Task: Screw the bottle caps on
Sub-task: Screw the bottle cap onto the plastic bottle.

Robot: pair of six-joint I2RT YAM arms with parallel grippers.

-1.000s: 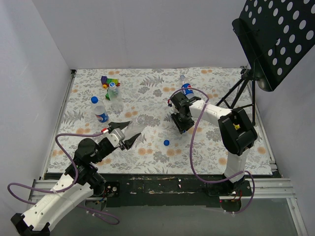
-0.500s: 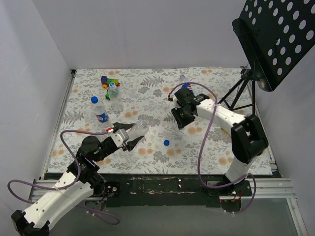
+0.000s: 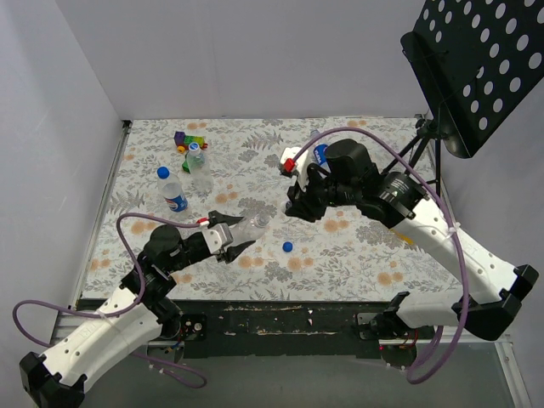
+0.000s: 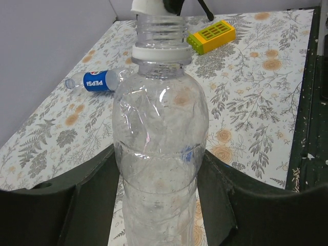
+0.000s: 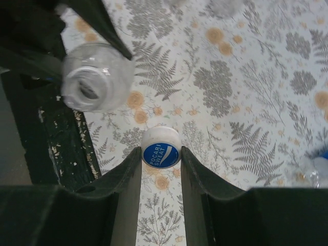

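Note:
My left gripper [image 3: 229, 235] is shut on a clear unlabelled crinkled bottle [image 3: 254, 224], with its open neck [image 4: 161, 32] pointing at the right arm. In the left wrist view the gripper [image 4: 160, 156] clamps the bottle [image 4: 160, 102] at its lower body. My right gripper [image 5: 161, 152] is shut on a white cap [image 5: 161, 148] with a blue Pocari Sweat top. It is held in the air just short of the bottle's open mouth [image 5: 90, 85]. In the top view the right gripper [image 3: 292, 206] is close right of the bottle. A blue cap [image 3: 287, 246] lies on the table.
An upright capped Pepsi bottle [image 3: 173, 193] and a capped clear bottle [image 3: 198, 163] stand back left beside toy blocks [image 3: 189, 139]. A Pepsi bottle [image 4: 97, 80] lies behind the right arm. A yellow-green block [image 4: 211, 36] lies nearby. A music stand [image 3: 476, 68] stands right.
The right arm has risen and swung left and nearer with the cap. The left gripper has carried the bottle slightly right towards it.

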